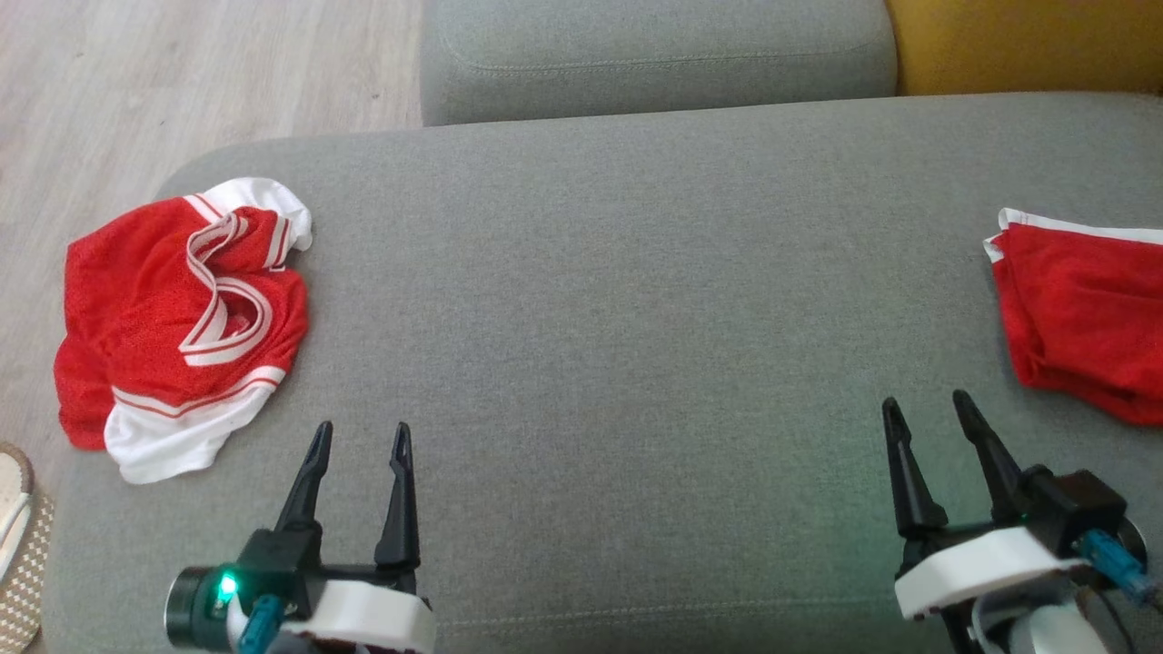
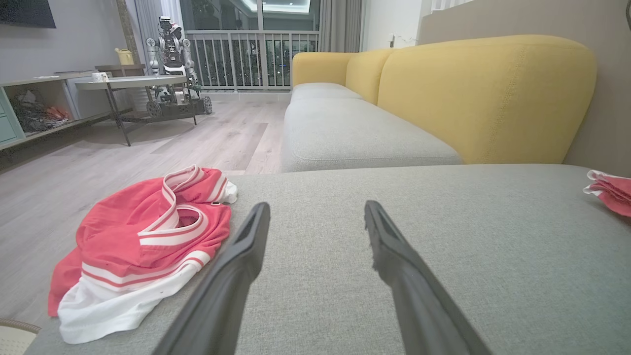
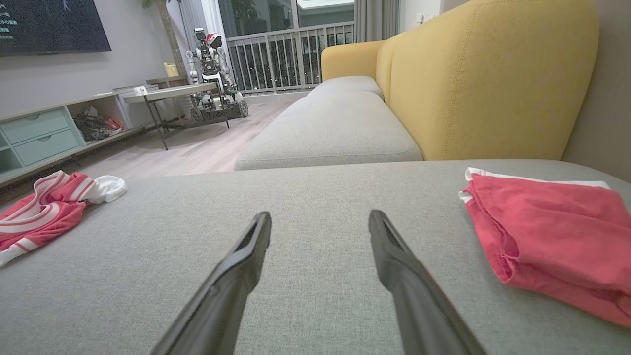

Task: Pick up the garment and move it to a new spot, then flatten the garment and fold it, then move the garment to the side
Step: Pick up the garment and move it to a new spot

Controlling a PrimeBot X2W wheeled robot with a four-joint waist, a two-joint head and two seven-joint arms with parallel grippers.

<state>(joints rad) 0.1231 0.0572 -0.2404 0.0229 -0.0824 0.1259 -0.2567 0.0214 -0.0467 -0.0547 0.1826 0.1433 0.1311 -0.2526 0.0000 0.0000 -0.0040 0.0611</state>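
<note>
A crumpled red and white garment (image 1: 182, 318) lies at the left end of the grey sofa cushion (image 1: 636, 300), partly over its edge. In the left wrist view that garment (image 2: 143, 246) sits left of the fingers. My left gripper (image 1: 362, 436) hovers open just right of and nearer than it, nothing between its fingers. At the cushion's right end lies a folded red garment (image 1: 1081, 313), seen too in the right wrist view (image 3: 547, 236). My right gripper (image 1: 927, 404) stands open a little left of and nearer than it, empty.
A second grey seat (image 1: 654, 54) and a yellow backrest (image 1: 1027, 45) lie beyond the cushion. Wooden floor (image 1: 182, 73) runs along the left, with a slipper (image 1: 14, 509) at the lower left. Another robot (image 2: 170, 59) and a low table (image 2: 128, 84) stand far off.
</note>
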